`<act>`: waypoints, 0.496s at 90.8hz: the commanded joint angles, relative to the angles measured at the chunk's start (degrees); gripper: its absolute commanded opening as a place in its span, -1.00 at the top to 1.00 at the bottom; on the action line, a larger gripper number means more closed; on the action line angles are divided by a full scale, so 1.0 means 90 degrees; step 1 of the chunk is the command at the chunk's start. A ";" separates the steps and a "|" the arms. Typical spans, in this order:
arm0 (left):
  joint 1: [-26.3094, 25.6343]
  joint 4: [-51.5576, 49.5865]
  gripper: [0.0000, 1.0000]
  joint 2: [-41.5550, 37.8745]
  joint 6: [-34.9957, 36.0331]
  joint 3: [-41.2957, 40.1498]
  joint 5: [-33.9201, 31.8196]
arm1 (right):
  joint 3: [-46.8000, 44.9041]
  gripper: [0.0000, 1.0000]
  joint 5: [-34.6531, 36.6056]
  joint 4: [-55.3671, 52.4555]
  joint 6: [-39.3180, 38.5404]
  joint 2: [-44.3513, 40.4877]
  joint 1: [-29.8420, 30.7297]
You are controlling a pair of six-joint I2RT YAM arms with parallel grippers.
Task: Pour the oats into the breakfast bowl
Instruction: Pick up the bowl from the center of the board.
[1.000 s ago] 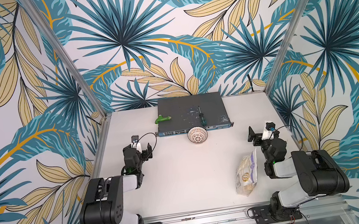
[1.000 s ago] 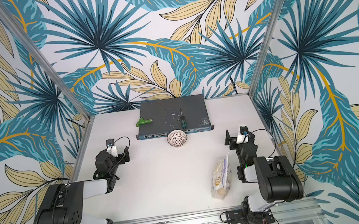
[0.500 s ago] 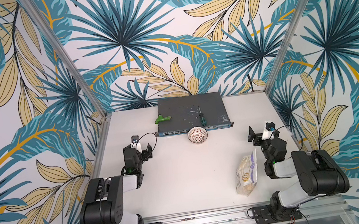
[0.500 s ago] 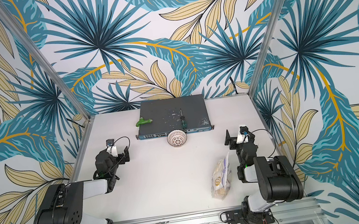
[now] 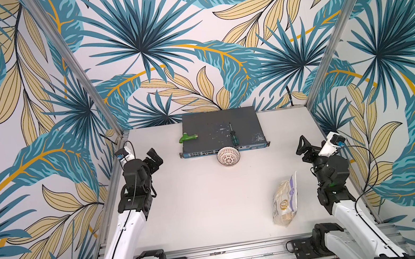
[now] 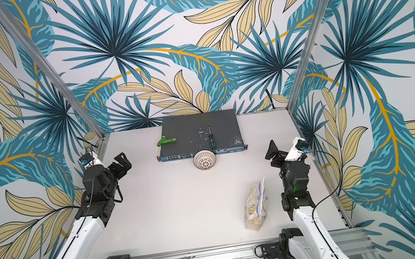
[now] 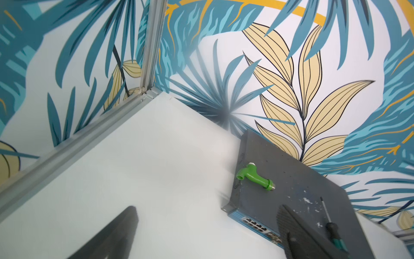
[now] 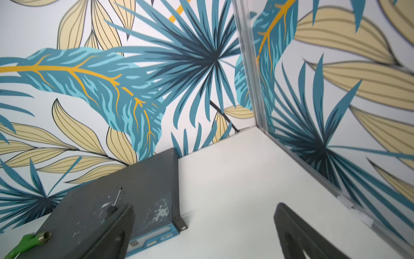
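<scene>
Both arms have risen from their folded rest and now reach up and forward, while everything on the table (image 5: 198, 209) lies where it lay.

By the look of it, the task is at its very start, with nothing held. Well to the left of the bowl (image 5: 228, 156), the left gripper (image 5: 155, 157) hangs above the table, fingers spread wide and empty. The bowl sits far back in the middle. I cannot tell whether it stands level or tips toward the camera.

Nearer than the bowl and to its right, well apart from it, the bag of oats (image 5: 284, 199) lies on the table. Whether it is open does not show. Farther right of the bowl, the right gripper (image 5: 303, 146) hangs with its fingers wide apart and empty.

It is the one near the bag, but the next move is probably for the left one to reach forward to the green fitting. The bag is soft and would likely sag, so the grip must keep its mouth steerable on the way to the bowl.

Behind the bowl and to its left, a green plastic fitting (image 5: 188, 137) rests on a grey network box (image 5: 208, 124). The front of the box touches the bowl or nearly does. A screwdriver (image 5: 233, 138) lies on the box just behind the bowl, handle toward it. The box blocks any approach from behind. From the bag's side only bare table lies before the bowl.
</scene>
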 commanded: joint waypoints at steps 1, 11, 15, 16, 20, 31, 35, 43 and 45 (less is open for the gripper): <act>0.0081 -0.1526 -1.00 0.0230 -0.0792 0.0438 0.1402 | 0.0624 -0.99 -0.0128 -0.2224 0.0487 0.0466 -0.0010; -0.0087 -0.1738 -1.00 0.0464 -0.0617 0.0783 0.1926 | 0.1358 -0.99 0.0383 -0.3413 0.1395 0.0847 -0.0040; -0.0342 -0.1847 -1.00 0.0528 -0.0526 0.0917 0.1803 | 0.1373 -0.99 0.0297 -0.3435 0.1473 0.0763 -0.0042; -0.0410 -0.1864 -1.00 0.0554 -0.0492 0.0953 0.1783 | 0.1337 -0.99 0.0268 -0.3400 0.1463 0.0725 -0.0047; -0.0723 -0.1947 -1.00 0.0690 -0.0411 0.1134 0.1679 | 0.1144 -0.99 0.0232 -0.3084 0.1408 0.0529 -0.0050; -0.1481 -0.2441 -1.00 0.1299 -0.0575 0.1707 0.1278 | 0.0211 -0.99 0.0712 -0.2210 0.1344 -0.0299 -0.0070; -0.1750 -0.2431 -0.98 0.1535 -0.0632 0.1800 0.1164 | -0.0181 -0.99 0.0673 -0.1823 0.1183 -0.0699 -0.0070; -0.2203 -0.2254 -0.87 0.2077 -0.0756 0.2026 0.1069 | -0.0750 -0.99 0.0148 -0.1148 0.0923 -0.1227 -0.0064; -0.2288 -0.2238 -0.85 0.2250 -0.0792 0.2122 0.1082 | -0.0823 -0.99 0.0055 -0.1058 0.0918 -0.1277 -0.0064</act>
